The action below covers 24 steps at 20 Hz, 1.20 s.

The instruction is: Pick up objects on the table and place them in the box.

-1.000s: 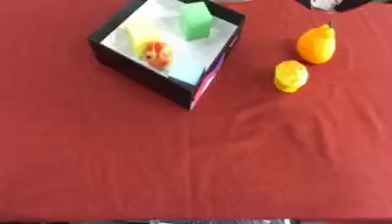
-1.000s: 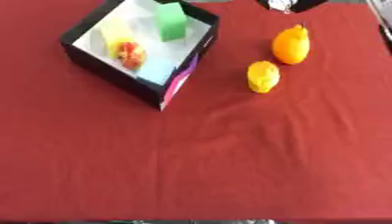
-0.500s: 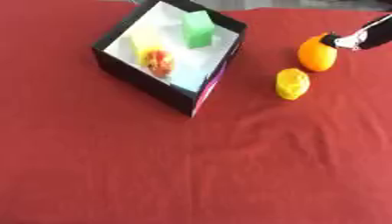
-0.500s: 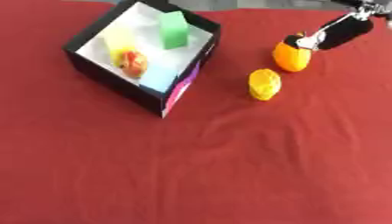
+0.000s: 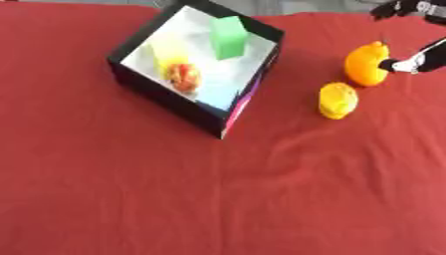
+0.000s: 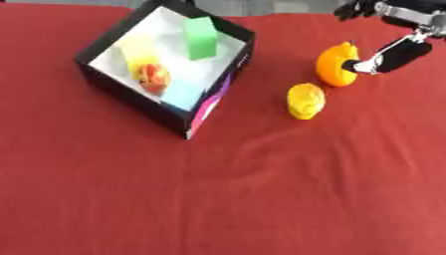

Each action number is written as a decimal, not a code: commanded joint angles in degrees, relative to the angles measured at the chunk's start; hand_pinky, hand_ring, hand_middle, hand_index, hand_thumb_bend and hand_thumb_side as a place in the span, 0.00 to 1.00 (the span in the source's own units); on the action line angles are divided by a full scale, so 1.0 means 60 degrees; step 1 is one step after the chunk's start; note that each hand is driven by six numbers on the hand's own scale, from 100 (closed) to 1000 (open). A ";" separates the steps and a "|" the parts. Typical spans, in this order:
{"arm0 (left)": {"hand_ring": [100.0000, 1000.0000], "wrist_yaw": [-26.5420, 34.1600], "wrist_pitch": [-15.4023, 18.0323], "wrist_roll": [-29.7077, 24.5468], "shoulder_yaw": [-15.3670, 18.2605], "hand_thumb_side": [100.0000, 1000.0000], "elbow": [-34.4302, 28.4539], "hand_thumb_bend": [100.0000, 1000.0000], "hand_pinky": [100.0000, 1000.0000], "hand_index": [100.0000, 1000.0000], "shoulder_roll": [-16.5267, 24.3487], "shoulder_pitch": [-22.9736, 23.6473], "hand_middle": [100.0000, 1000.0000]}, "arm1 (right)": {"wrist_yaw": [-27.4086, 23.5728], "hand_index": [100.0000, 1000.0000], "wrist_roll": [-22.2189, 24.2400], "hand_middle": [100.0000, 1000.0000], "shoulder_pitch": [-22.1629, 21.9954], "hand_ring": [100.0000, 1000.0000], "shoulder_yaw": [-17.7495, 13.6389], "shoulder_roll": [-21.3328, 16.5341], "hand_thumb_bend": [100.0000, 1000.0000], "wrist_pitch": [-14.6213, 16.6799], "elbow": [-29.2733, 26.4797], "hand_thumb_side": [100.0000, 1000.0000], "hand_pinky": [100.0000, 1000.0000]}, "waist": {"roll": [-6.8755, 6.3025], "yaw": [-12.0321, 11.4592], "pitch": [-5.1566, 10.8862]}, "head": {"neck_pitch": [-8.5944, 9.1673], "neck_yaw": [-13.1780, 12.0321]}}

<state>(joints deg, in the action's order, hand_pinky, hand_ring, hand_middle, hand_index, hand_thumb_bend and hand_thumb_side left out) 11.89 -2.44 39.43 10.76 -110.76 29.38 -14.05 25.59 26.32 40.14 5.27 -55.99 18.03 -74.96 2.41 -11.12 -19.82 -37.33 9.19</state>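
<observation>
An orange fruit stands on the red cloth at the right. Just in front of it lies a smaller yellow fruit. My right hand comes in from the upper right corner, open. Its thumb tip is in front of the orange's right side, and its dark fingers spread above and behind the fruit. The black box with a white inside sits at the upper left, turned askew. It holds a green block, a red-orange fruit, a pale yellow thing and a light blue thing. My left hand does not show.
The red cloth covers the whole table, with a few wrinkles in front of the yellow fruit. The table's far edge runs along the top of both views.
The right hand has come down from the top edge to the orange fruit, and its thumb is now in front of the fruit's right side. The whole picture has shifted downward with the head.
</observation>
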 commanded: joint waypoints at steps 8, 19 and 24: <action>0.68 0.0143 0.0038 0.0056 0.0129 0.48 -0.0079 0.13 0.77 0.73 0.0181 -0.0096 0.63 | 0.1052 0.92 -0.0400 0.80 0.0183 0.86 -0.0312 -0.0064 0.39 -0.0032 0.0828 0.25 0.84 | -0.0025 -0.0163 -0.0149 | 0.0256 0.0078; 0.67 0.0272 0.0020 0.0040 0.0103 0.49 -0.0056 0.13 0.76 0.73 0.0160 -0.0188 0.63 | 0.2064 0.92 -0.1085 0.79 0.0311 0.85 -0.0556 0.0030 0.39 -0.0380 0.1710 0.28 0.84 | 0.0010 -0.0397 -0.0452 | 0.0485 0.0298; 0.67 0.0300 0.0010 0.0026 0.0091 0.49 -0.0043 0.13 0.76 0.72 0.0115 -0.0186 0.63 | 0.2404 0.90 -0.1303 0.73 0.0393 0.82 -0.0559 0.0074 0.39 -0.0514 0.1914 0.35 0.81 | 0.0007 -0.0446 -0.0502 | 0.0547 0.0339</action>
<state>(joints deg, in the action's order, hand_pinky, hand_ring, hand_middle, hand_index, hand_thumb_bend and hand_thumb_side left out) 13.63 -2.37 39.57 10.77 -110.43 29.25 -14.73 39.26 19.08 41.53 2.85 -54.03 15.17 -63.52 2.59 -13.77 -23.75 -34.94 10.97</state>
